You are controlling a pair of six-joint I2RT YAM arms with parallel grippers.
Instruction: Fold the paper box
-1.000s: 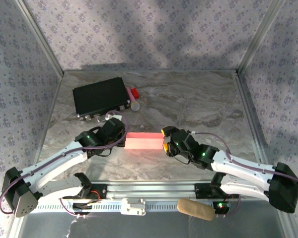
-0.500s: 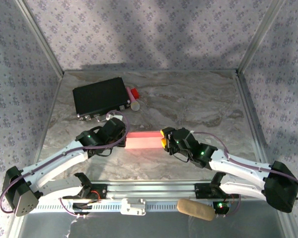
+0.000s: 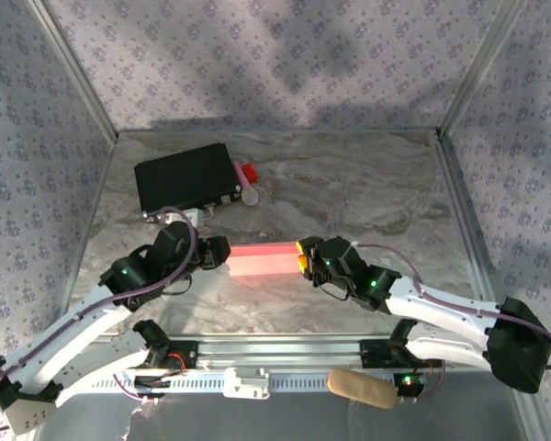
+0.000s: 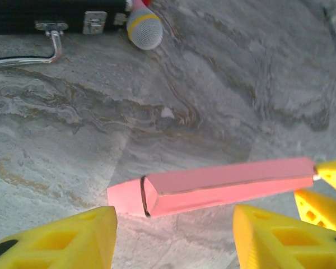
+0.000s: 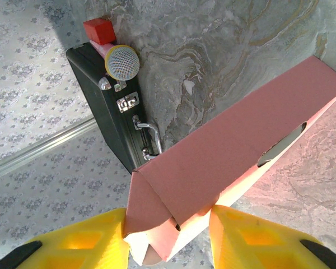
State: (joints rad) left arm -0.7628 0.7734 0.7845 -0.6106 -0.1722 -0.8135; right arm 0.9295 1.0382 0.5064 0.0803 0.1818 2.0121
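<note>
Between the two claws: the paper box (image 3: 264, 260) (image 4: 224, 185) (image 5: 241, 140) was held above the bench (image 3: 367, 184), a long, slim pink shape.
Right claw (image 3: 302, 258) (image 5: 168, 224) (image 4: 319, 188): its yellow fingers (image 5: 84, 241) pressed on either side of the box's near end and gripped it, with a folded end flap sitting between them.
Left claw (image 3: 219, 254) (image 4: 173, 216): its fingers stood apart and held nothing. The box's other end lay just ahead of the tips, not touching them.
Beyond the left claw: a black case (image 3: 185, 179) (image 4: 45, 8) (image 5: 109, 112) with metal latches and a handle stood well apart from the box.
Beside the case: a microphone (image 3: 249, 191) (image 4: 144, 31) (image 5: 122, 61) lay with a small red block (image 3: 249, 172) (image 5: 99, 31) past it.
</note>
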